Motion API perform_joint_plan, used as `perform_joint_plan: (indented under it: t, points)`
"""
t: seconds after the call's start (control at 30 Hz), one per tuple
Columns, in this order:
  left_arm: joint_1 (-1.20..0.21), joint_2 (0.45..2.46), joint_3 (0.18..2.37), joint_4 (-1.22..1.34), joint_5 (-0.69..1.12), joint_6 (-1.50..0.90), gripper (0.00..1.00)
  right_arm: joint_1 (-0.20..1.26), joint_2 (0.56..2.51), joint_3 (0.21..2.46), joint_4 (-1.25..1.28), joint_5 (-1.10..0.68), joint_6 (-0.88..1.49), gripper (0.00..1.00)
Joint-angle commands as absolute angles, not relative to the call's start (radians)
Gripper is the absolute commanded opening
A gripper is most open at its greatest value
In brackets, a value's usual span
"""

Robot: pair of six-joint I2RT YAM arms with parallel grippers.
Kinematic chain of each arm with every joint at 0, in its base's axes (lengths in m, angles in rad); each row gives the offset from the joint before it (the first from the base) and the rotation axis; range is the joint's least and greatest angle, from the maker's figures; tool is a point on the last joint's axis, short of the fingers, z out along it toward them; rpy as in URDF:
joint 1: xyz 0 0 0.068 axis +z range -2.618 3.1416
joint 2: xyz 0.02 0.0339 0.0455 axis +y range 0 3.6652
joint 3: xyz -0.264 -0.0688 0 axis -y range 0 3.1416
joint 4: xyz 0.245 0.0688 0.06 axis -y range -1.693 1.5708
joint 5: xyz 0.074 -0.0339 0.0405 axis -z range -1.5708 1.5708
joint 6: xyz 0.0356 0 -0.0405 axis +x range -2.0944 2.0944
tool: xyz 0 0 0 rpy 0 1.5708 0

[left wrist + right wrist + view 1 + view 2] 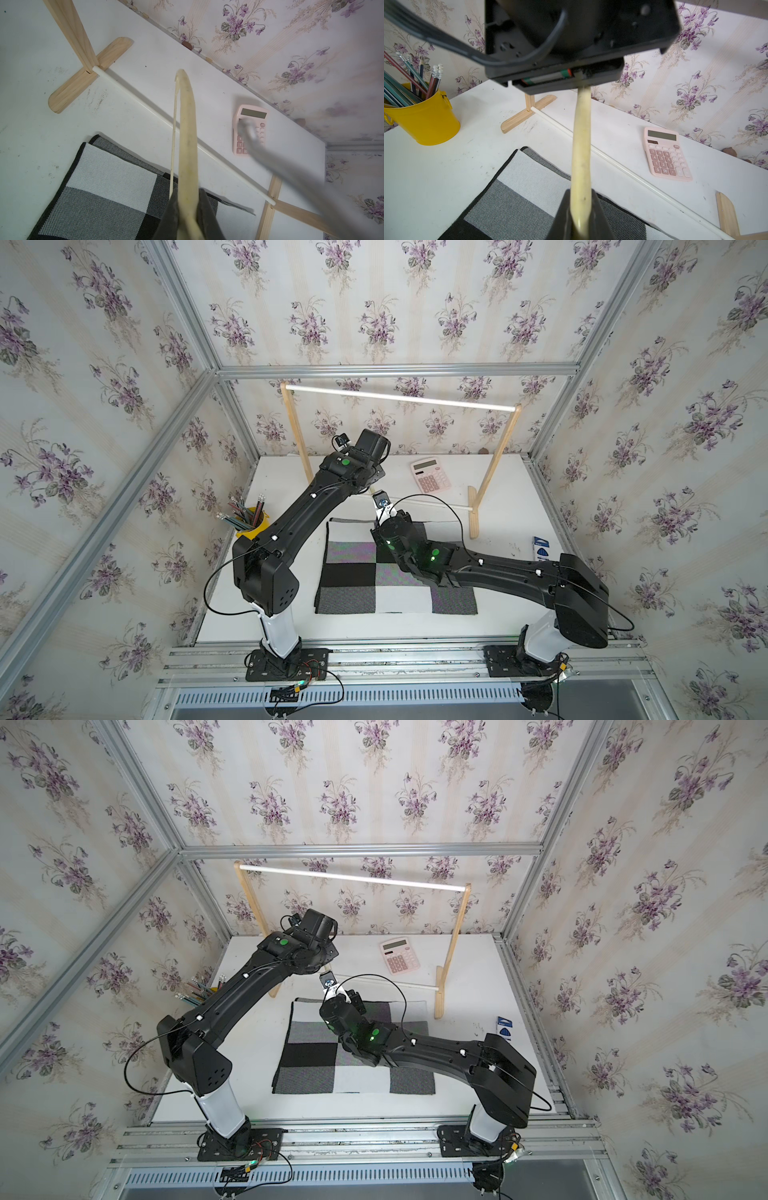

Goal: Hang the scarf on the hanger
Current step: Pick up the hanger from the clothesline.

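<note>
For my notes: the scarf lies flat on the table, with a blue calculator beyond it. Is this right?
Only the colour is wrong: the calculator is pink, as the right wrist view shows. The scarf does lie flat on the table.

White table [374, 628]: checkered scarf [353, 572] flat, pink calculator [431, 475], yellow pencil bucket [252, 530], wooden rack [496, 452], small blue packet [541, 547], possibly cardboard.

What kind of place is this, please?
Probably a robot test cell dressed as a home: silver aluminium frame lined with violet-flowered wallpaper, two black robot arms mounted at a white tabletop.
</note>
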State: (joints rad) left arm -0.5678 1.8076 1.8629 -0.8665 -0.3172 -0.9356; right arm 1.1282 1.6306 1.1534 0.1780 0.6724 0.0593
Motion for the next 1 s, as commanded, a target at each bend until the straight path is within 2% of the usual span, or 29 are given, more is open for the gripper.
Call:
perform_joint_plan:
  t: [0.0,0.23,0.27,0.3,0.4,0.47,0.57,0.77,0.97]
  points:
    - [-0.565,1.804,1.863,-0.846,-0.298,-0.915,0.00,1.134,1.626,1.160,0.268,0.672,0.057,0.00]
    - [-0.565,1.803,1.857,-0.833,-0.252,-0.873,0.00,1.134,1.624,1.150,0.268,0.678,0.058,0.00]
    - [-0.565,1.802,1.854,-0.828,-0.239,-0.860,0.00,1.135,1.621,1.144,0.272,0.683,0.058,0.08]
    - [-0.565,1.799,1.851,-0.821,-0.226,-0.845,0.00,1.135,1.617,1.137,0.276,0.687,0.057,0.29]
    - [-0.565,1.786,1.824,-0.795,-0.179,-0.793,0.00,1.135,1.597,1.113,0.274,0.717,0.049,0.81]
    - [-0.564,1.777,1.808,-0.786,-0.148,-0.753,0.00,1.135,1.577,1.098,0.244,0.726,0.047,0.95]
    - [-0.554,1.771,1.797,-0.793,-0.097,-0.672,0.00,1.134,1.505,1.057,0.138,0.699,0.079,0.98]
    - [-0.539,1.726,1.771,-0.803,-0.073,-0.532,0.00,1.133,1.244,0.850,-0.003,0.508,0.225,0.97]
    - [-0.541,1.620,1.687,-0.765,-0.072,-0.448,0.00,1.110,1.052,0.776,-0.190,0.483,0.358,0.95]
